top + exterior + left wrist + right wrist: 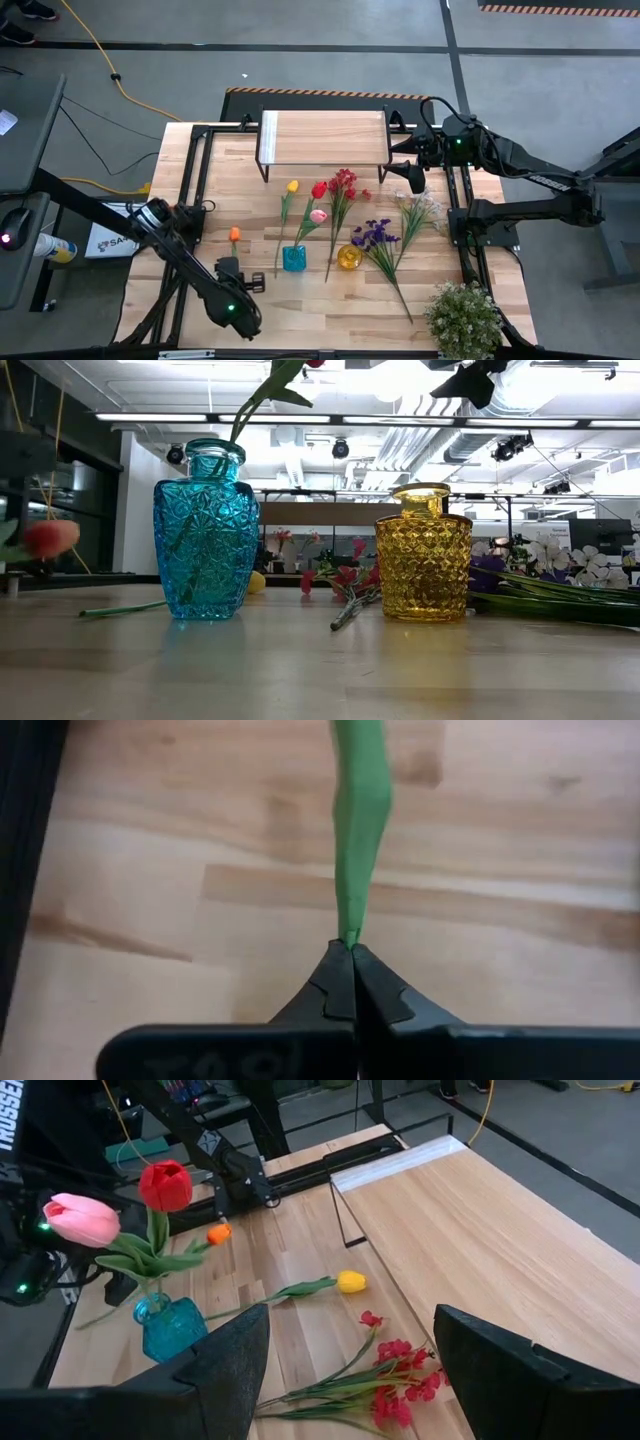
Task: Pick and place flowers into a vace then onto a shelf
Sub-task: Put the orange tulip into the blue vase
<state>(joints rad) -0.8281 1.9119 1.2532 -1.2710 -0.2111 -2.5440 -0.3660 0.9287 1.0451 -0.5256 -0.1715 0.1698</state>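
Gripping now: we see the left claw (350, 955) pressed together on the green stem of the orange tulip (234, 235), at the near-left part of the counter (300, 310).
Right claw: the right claw (412, 176) waits with its fingers apart, just right of the shelf (322, 137) at the far side.
Done, as we judge: the red tulip (165, 1185) and the pink tulip (80, 1218) stand already in the blue vase (294, 258).
Left to do: the yellow vase (349, 257) looks empty; the yellow tulip (291, 187), the red spray (345, 183), the purple spray (375, 234) and the white spray (420, 208) lie on the counter; no vase is on the shelf yet.
Held flower, position: it is left of the blue vase, well apart from it.
Held flower, axis: the long axis runs near to far; the orange head points to the far side and the stem end goes near, into the claw.
Other flowers, axis: mostly near to far also, heads toward the shelf.
Not part of the task: the potted plant (464, 318) at the near-right corner.
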